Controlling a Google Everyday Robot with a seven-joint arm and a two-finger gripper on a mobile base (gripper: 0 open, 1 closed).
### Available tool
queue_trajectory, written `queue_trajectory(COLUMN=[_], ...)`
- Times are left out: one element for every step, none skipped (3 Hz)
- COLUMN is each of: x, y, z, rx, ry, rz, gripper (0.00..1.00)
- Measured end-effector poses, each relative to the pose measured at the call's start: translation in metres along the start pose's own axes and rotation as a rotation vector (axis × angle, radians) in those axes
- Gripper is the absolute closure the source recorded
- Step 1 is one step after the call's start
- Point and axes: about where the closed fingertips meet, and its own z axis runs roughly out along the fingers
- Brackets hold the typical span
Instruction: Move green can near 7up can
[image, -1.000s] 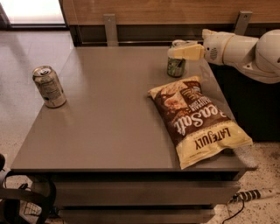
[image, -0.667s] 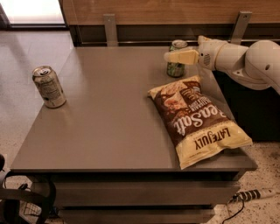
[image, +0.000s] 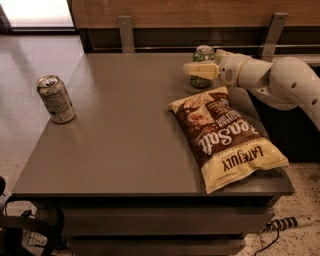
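The green can (image: 204, 53) stands upright near the counter's (image: 125, 150) far edge, on the right half. It is just behind the top corner of a chip bag (image: 227, 137) that lies flat toward the front right. The 7up can (image: 56, 99) stands well apart from it, near the left edge, leaning slightly in this view. Open counter lies between the two.

The gripper (image: 196, 69) is at the green can. It reaches in from the right on the white arm (image: 280, 82), and its pale end crosses the front of the can at mid-height. It is still open around the can, not closed on it.

The can is likely light if empty and only moderately heavy if full, and nothing here shows which. Its wall is thin metal: stiff enough along its height, but easily dented by a hard side squeeze. The painted surface is smooth and probably slippery, so a weak hold could let it slide or twist.

The best place to take it is across the middle of the round body, where the sides are straight. The tapered silver top should be avoided. A squeeze centred on the can's axis should keep it from squirting out sideways. A tall, narrow can tips easily, so it is better lifted clear of the counter than dragged. The bag corner close by could catch its base.
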Motion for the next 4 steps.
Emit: queue_trajectory(x=[-0.0001, 0.0, 0.0001, 0.0002], y=[0.002, 0.0039, 0.0061, 0.0081], z=[0.002, 0.0041, 0.0065, 0.0086], rx=[-0.004, -0.008, -0.013, -0.017], ry=[0.0, 0.0, 0.0, 0.001], rz=[0.0, 0.0, 0.001, 0.001], gripper=[0.39, 0.62, 0.87, 1.0])
